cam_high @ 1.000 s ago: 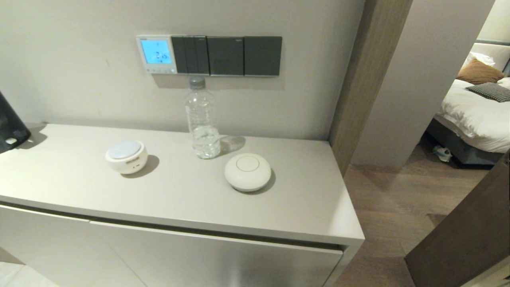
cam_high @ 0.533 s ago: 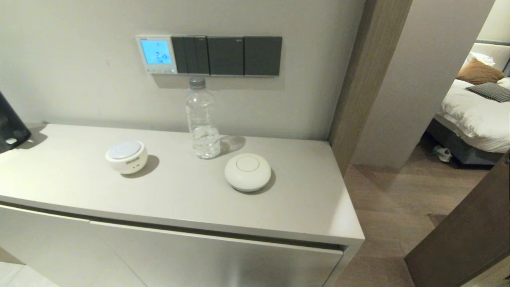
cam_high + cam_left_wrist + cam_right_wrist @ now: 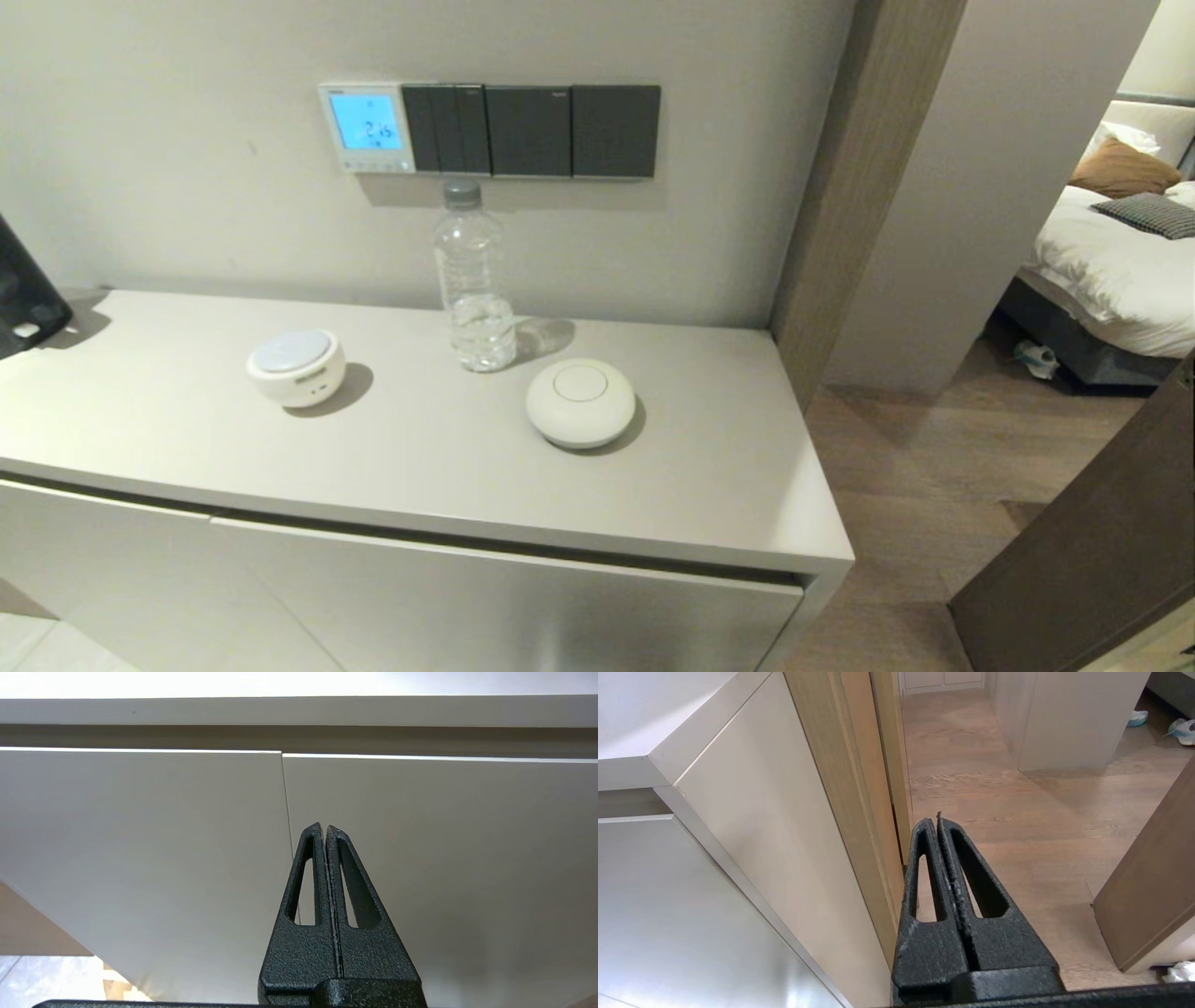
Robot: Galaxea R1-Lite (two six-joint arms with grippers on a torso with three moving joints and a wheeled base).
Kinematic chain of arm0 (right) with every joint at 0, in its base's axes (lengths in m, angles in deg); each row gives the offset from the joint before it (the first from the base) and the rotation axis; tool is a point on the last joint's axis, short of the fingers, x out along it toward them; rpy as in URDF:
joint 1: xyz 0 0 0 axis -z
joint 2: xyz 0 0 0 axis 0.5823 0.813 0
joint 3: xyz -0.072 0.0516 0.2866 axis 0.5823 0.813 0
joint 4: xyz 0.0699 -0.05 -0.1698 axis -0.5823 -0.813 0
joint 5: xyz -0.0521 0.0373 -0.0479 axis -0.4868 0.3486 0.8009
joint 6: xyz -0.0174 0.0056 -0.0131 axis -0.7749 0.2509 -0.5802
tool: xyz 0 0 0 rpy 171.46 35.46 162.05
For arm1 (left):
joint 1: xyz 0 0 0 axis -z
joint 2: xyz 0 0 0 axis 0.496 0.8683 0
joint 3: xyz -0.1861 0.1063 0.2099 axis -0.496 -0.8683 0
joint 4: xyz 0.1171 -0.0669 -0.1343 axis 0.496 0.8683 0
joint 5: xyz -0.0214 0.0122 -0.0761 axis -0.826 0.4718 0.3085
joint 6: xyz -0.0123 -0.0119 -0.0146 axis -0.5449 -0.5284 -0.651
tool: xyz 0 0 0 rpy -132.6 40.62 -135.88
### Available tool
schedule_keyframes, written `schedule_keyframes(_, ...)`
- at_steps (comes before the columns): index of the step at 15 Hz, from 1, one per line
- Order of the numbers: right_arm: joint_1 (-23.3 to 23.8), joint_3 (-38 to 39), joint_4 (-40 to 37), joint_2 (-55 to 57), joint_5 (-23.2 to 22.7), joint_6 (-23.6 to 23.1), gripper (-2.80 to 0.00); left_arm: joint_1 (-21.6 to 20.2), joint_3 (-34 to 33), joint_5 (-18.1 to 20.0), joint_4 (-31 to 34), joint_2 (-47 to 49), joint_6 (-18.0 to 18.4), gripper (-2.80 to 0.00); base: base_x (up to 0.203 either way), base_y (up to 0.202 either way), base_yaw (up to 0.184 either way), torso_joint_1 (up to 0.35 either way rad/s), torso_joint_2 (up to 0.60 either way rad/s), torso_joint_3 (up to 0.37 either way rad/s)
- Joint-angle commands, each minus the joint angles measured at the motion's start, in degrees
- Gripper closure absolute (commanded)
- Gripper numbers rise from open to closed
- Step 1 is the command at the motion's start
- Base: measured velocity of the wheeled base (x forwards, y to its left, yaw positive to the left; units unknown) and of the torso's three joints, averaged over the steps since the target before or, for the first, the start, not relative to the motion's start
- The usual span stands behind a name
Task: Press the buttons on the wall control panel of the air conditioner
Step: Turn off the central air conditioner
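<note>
Panel (image 3: 366, 127) of white plastic was mounted on the wall at the left end of a row of dark grey switch plates (image 3: 532, 131); its screen glowed light blue with digits, and small pale buttons (image 3: 373, 165) lined its lower edge. Bottle (image 3: 473, 280), clear and capped, stood upright on the tabletop (image 3: 420, 457), holding a little water. Left hand (image 3: 324, 833) and right hand (image 3: 937, 823) were each clenched on nothing, low beside the cabinet.

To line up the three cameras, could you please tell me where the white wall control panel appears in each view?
Head view: control panel on the wall, upper left, beside the dark switches.
Left wrist view: not in it.
Right wrist view: not in it.
Shared landmark: the cabinet below.
</note>
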Motion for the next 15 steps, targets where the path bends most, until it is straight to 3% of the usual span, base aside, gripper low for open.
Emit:
schedule_keyframes(1,0.0,0.2,0.0,0.0,0.0,0.0,0.00,0.0,0.1,0.0,0.0,0.1,-0.1,0.00,0.000,0.000,0.000,0.000,0.00,0.000)
schedule_keyframes(15,0.0,0.1,0.0,0.0,0.0,0.0,0.00,0.1,-0.1,0.1,-0.4,0.0,-1.8,0.00,0.000,0.000,0.000,0.000,0.00,0.000)
